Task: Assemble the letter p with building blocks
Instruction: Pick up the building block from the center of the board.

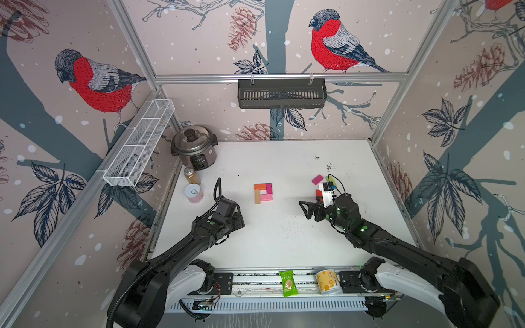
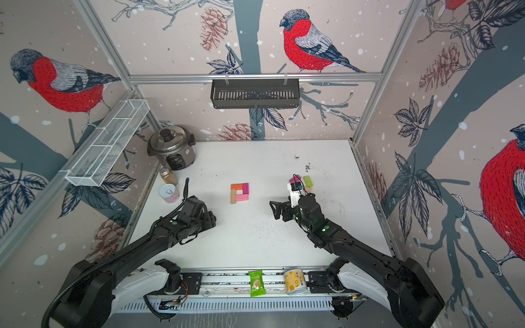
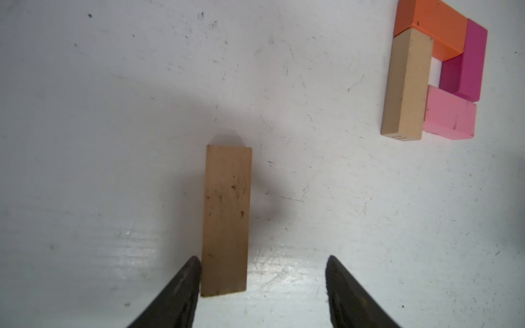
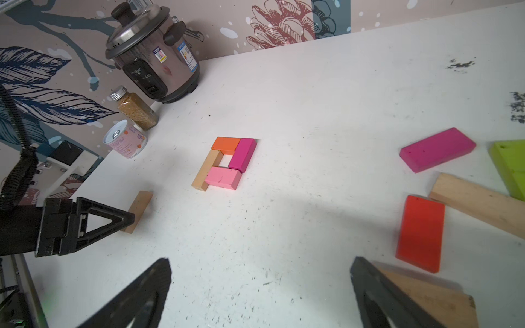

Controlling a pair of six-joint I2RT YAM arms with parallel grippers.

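- Left claw point(image 3: 263, 259): jaws partway apart, astride the wood bar point(image 3: 226, 218). One finger point(image 3: 187, 278) touches its side, the other stands clear. Not yet gripped.
- Wood bar: on the table point(image 3: 85, 142), long axis running straight ahead of the claw, along the fingers.
- P figure point(image 3: 409, 85): ahead, off to the clear finger's side, well apart. Its stem looks short, so the bar likely extends it.
- Right claw point(image 4: 260, 259): wide, empty, farther from the bar, with spare blocks point(image 4: 420, 233) beside it.
- Containers: cooker point(image 4: 153, 56), lidded, contents hidden. Jar point(image 4: 136, 109), brown granules. Can point(image 4: 125, 139), sealed.
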